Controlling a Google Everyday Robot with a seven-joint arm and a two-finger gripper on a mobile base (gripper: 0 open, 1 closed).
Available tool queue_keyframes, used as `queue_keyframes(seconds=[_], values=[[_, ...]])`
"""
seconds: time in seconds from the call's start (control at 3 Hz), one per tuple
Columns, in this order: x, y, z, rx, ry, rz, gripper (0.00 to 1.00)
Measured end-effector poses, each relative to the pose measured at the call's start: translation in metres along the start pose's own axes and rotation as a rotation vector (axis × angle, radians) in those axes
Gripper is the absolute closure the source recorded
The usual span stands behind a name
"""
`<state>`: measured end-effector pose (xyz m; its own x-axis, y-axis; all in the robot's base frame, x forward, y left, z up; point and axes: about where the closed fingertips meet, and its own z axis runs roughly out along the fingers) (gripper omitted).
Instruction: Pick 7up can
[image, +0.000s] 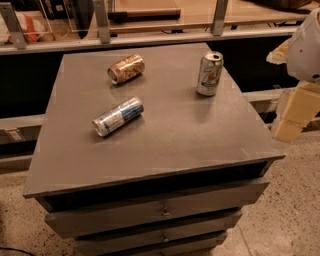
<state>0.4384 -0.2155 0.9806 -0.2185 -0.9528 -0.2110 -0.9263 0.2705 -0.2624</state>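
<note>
The gripper (294, 114) hangs off the right side of the bench (165, 145), outside its right edge and over the speckled floor (295, 200), below the white arm (307, 45) that enters from the upper right of the view. The gripper is wide open; nothing is seen in its hold. The 7up can (210, 74) stands upright on the bench, to the left of the gripper and somewhat farther back, near the bench's right edge and not far from the rear right corner. Between the gripper and this can lie only that edge and a strip of bare grey top. Farther left from the gripper, beyond the 7up can and well apart from it, a brown-gold can (126, 68) lies on its side close to the rear edge. A slimmer blue-and-silver can (118, 116) lies on its side too, left of the gripper at about its own depth, near the middle-left of the top and apart from both other cans. The front half of the bench, left of and nearer than the gripper, is bare down to the front edge, under which drawers (160, 212) are stacked. Behind the rear edge runs a pale ledge (150, 39).
</note>
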Motion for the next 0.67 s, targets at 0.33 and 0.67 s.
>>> queue_keyframes(seconds=[0.33, 0.67], values=[[0.0000, 0.0000, 0.0000, 0.000, 0.000, 0.000, 0.00], [0.0079, 0.0008, 0.0009, 0.047, -0.055, 0.059, 0.00]])
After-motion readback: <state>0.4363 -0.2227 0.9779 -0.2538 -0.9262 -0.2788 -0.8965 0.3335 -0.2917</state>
